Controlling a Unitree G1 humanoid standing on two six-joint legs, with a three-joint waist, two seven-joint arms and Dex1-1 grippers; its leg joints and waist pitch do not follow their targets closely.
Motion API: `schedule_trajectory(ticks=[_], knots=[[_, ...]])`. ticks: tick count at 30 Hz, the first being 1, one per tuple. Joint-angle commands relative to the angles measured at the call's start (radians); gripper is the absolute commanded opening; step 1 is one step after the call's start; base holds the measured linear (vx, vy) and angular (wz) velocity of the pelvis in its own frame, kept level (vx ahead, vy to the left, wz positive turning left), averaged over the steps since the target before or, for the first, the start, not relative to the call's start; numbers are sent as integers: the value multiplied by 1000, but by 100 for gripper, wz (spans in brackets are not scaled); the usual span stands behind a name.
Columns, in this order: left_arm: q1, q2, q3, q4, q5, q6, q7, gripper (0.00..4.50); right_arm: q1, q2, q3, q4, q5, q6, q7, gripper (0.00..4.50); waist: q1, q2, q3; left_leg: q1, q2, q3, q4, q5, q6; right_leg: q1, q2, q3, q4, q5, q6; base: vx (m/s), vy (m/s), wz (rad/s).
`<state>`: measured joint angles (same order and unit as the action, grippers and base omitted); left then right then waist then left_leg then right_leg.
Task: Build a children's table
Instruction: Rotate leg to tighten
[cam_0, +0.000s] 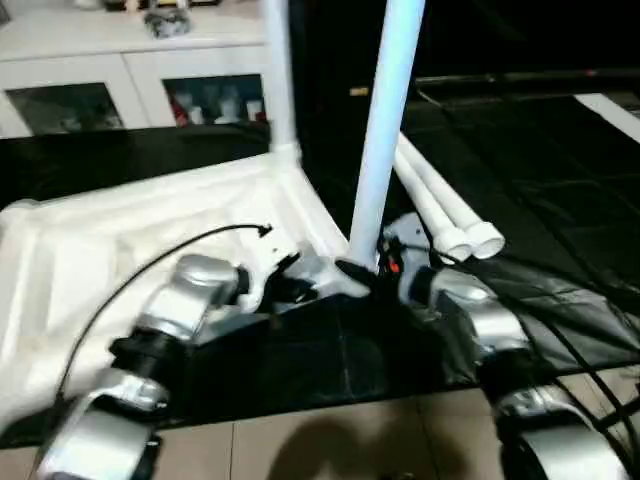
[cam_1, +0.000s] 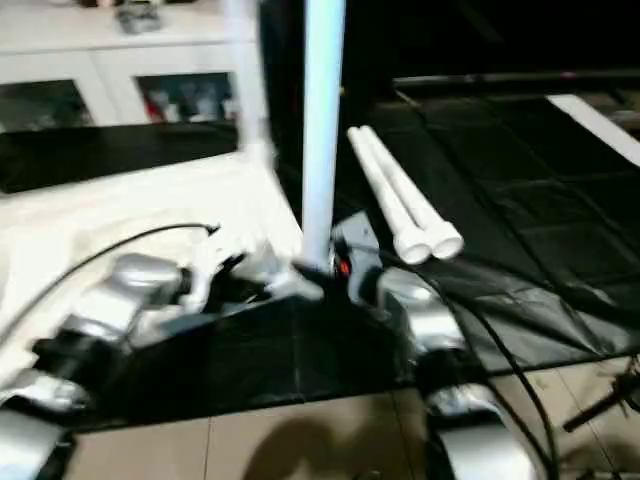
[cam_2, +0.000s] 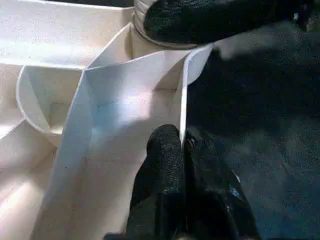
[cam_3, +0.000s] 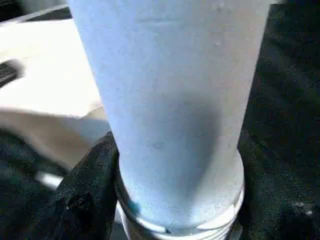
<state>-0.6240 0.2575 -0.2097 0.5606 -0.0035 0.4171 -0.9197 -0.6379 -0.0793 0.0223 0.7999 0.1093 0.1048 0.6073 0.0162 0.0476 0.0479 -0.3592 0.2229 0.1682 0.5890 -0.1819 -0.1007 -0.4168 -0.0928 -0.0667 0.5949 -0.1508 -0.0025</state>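
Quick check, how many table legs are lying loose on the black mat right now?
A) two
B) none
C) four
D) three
A: two loose legs lie side by side on the black mat, to the right of the upright leg that stands at the tabletop corner.

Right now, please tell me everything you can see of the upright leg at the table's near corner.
The leg is a long, smooth white plastic tube, standing nearly upright. Its lower end, which has a threaded ring, sits at the near corner socket of the upside-down table top. The right gripper is around its base, black fingers on either side. Its top runs out of view.
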Motion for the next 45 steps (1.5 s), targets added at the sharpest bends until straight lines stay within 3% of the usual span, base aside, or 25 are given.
schedule_trajectory(ticks=[1,6,7,8,10,19,20,25,28,30,34,38,44,45], knots=[[-53,-79,40,-55,-15,33,133,0,-12,104,30,73,10,35,-60,279,3,-8,-61,-1,-13,10,-73,-298,19,49,-29,21,-85,-414,-186,0,0,0],[-56,-131,33,-74,6,61,222,0,-35,125,-9,125,-7,3,-123,279,5,-5,-66,-4,-12,10,-72,-271,33,54,-28,21,-78,-340,-206,0,0,0],[-55,-129,28,-69,13,54,225,0,-37,121,-19,131,0,-11,-122,335,6,-4,-69,-3,-11,11,-70,-262,36,55,-30,22,-77,-323,-211,0,0,0],[-54,-127,26,-67,16,50,224,0,-37,117,-22,132,3,-17,-122,349,8,0,-69,-4,-12,12,-69,-246,44,56,-28,22,-75,-288,-221,0,0,0],[-48,-110,17,-66,21,38,206,0,-34,102,-27,128,9,-34,-112,349,9,-3,-71,-7,-13,12,-68,-227,57,60,-28,21,-71,-250,-230,0,0,0],[-18,-28,-9,-44,30,-30,97,0,23,-15,-44,22,37,-83,90,440,10,3,-72,-9,-11,12,-66,-222,74,63,-28,21,-67,-206,-253,0,0,0],[-15,-17,-15,-41,30,-44,79,0,32,-33,-41,5,44,-86,128,440,12,0,-72,-9,-11,12,-66,-218,78,65,-26,20,-69,-201,-252,0,0,0],[1,55,-60,-20,33,-147,-59,0,74,-156,-17,-84,78,-83,353,446,24,1,-73,-7,-8,14,-62,-208,95,63,-26,21,-61,-158,-275,0,0,0],[10,103,-101,-18,42,-182,-156,0,75,-246,14,-107,46,-83,464,446,31,2,-73,-3,-6,16,-61,-219,91,61,-26,21,-62,-176,-276,0,0,0],[14,110,-107,-23,41,-187,-175,0,73,-258,18,-109,43,-82,479,446,36,0,-71,-5,-5,17,-61,-216,88,62,-26,22,-60,-175,-277,0,0,0],[28,152,-155,-40,44,-237,-283,0,65,-337,92,-152,30,-70,648,446,44,0,-70,-4,-5,17,-62,-239,81,62,-26,21,-63,-215,-267,0,0,0],[30,171,-182,-48,45,-257,-342,0,54,-354,141,-165,5,-74,720,446,46,-3,-68,-5,-3,16,-64,-246,76,60,-28,21,-64,-252,-257,0,0,0],[39,202,-217,-62,57,-301,-415,0,13,-336,156,-130,-2,-82,738,446,46,-7,-68,-3,-1,14,-67,-244,65,58,-30,24,-63,-278,-250,0,0,0],[41,206,-222,-65,58,-305,-424,0,10,-335,160,-130,0,-78,746,446,46,-12,-67,-3,-1,16,-66,-243,67,56,-29,24,-65,-277,-247,0,0,0]])
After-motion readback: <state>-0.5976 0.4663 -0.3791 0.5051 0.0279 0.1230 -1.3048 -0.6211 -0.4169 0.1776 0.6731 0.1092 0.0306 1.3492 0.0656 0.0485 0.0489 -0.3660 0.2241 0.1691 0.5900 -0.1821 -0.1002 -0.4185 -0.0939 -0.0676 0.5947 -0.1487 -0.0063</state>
